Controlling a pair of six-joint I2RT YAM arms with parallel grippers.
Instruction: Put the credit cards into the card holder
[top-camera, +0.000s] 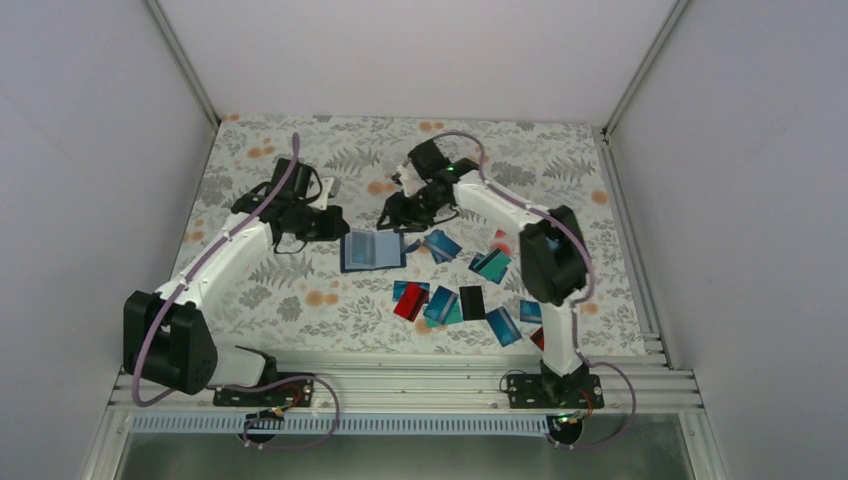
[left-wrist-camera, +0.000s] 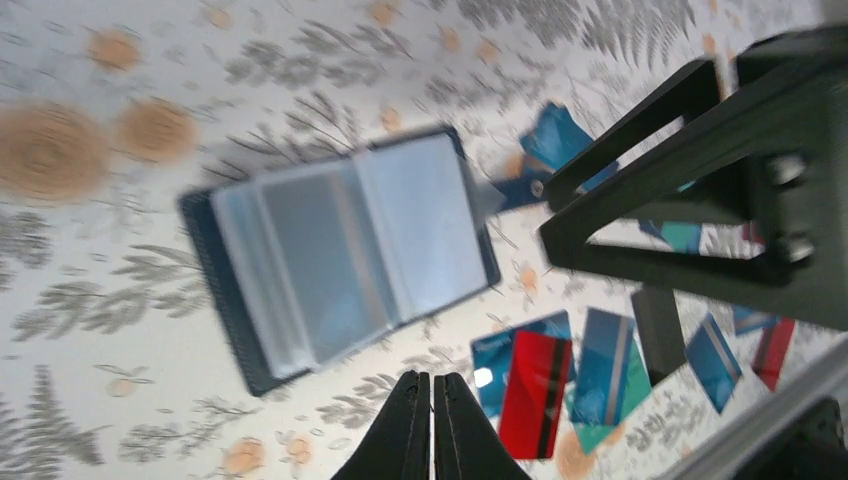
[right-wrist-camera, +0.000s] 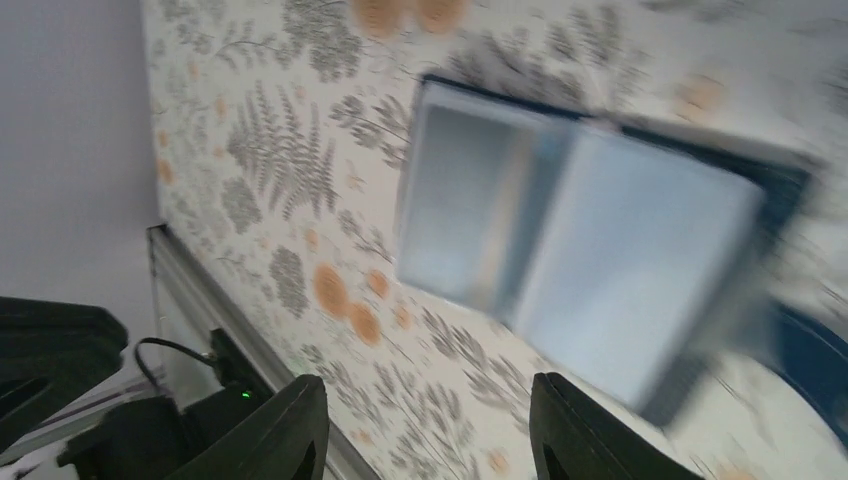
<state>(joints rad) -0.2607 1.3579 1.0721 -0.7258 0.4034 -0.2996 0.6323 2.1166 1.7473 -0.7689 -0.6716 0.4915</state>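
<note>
The card holder (top-camera: 372, 250) lies open on the flowered table, dark navy with clear sleeves, and also shows in the left wrist view (left-wrist-camera: 345, 255) and the right wrist view (right-wrist-camera: 580, 260). The credit cards (top-camera: 440, 303) lie scattered to its right and front: a red card (left-wrist-camera: 535, 390), blue and teal ones (left-wrist-camera: 605, 365) and a black card (top-camera: 472, 302). My left gripper (top-camera: 338, 224) hovers just left of the holder; it (left-wrist-camera: 432, 400) is shut on nothing. My right gripper (top-camera: 388, 216) hangs over the holder's far edge; it (right-wrist-camera: 430, 410) stands open and empty.
More cards lie near the right arm's base (top-camera: 540, 335) and by its elbow (top-camera: 490, 263). An aluminium rail (top-camera: 400, 380) runs along the table's near edge, and white walls close in the left, back and right sides.
</note>
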